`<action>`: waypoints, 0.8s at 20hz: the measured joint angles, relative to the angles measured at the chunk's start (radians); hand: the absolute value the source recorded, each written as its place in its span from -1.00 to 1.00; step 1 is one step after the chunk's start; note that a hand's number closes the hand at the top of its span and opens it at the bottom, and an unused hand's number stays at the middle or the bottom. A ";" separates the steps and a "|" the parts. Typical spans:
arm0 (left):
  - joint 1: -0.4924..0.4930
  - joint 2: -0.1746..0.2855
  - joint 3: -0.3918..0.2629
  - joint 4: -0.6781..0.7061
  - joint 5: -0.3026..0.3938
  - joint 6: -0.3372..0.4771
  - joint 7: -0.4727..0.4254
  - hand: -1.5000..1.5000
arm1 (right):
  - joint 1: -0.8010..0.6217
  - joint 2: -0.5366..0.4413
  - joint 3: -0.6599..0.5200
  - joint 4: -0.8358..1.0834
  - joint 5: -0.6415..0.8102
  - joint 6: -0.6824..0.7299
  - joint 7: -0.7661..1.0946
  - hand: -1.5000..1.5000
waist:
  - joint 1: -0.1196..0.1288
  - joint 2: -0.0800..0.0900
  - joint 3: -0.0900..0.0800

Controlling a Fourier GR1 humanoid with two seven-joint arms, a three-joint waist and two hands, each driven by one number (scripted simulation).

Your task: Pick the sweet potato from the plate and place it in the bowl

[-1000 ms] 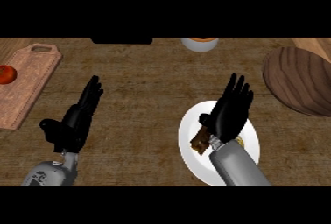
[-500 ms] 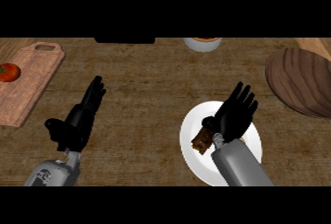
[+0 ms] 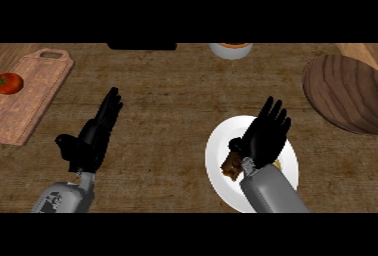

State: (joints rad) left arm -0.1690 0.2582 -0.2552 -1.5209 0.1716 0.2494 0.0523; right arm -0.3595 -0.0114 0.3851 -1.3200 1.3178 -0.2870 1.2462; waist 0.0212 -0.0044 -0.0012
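Note:
A white plate (image 3: 218,146) lies on the counter at the lower right. On it lies the brown sweet potato (image 3: 232,167), mostly hidden under my right wrist, with only its left end showing. My right hand (image 3: 264,134) hovers over the plate with its fingers straight and pointing away, open and holding nothing. The dark wooden bowl (image 3: 343,92) sits at the right edge, up and to the right of the plate. At the lower left my left hand (image 3: 92,137) rests open above the counter, fingers up.
A wooden cutting board (image 3: 33,92) with a red tomato (image 3: 9,83) lies at the left edge. A small white cup (image 3: 230,49) and a dark object (image 3: 142,46) stand along the far edge of the counter.
My right hand has drawn back toward me and sunk lower over the plate. The whole scene has shifted slightly in the view, with the bowl sliding toward the right edge.

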 measured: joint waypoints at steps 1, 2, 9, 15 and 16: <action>0.004 -0.005 -0.003 0.005 -0.002 0.000 -0.007 0.00 | 0.000 0.000 0.010 -0.010 -0.002 -0.001 -0.001 -1.00 | 0.001 0.000 0.000; 0.002 -0.009 -0.004 0.014 -0.006 0.001 -0.012 0.00 | -0.006 0.000 0.014 -0.016 -0.005 -0.002 -0.001 -1.00 | 0.000 0.001 0.000; -0.020 -0.009 0.012 0.020 -0.009 0.001 -0.005 0.00 | 0.050 0.000 0.061 -0.072 -0.002 -0.037 -0.008 -1.00 | -0.004 0.001 0.001; -0.035 -0.018 0.011 0.027 -0.018 0.007 0.002 0.00 | 0.091 0.000 0.066 -0.074 -0.006 -0.094 -0.014 -1.00 | -0.004 0.003 0.001; -0.033 -0.020 0.010 0.022 -0.018 0.007 0.005 0.00 | 0.090 0.000 0.064 -0.072 -0.011 -0.103 -0.015 -1.00 | -0.001 0.003 0.001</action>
State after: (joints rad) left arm -0.2017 0.2378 -0.2454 -1.4991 0.1532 0.2567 0.0569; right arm -0.2694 -0.0116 0.4494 -1.3923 1.3068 -0.3901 1.2316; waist 0.0202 -0.0013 0.0003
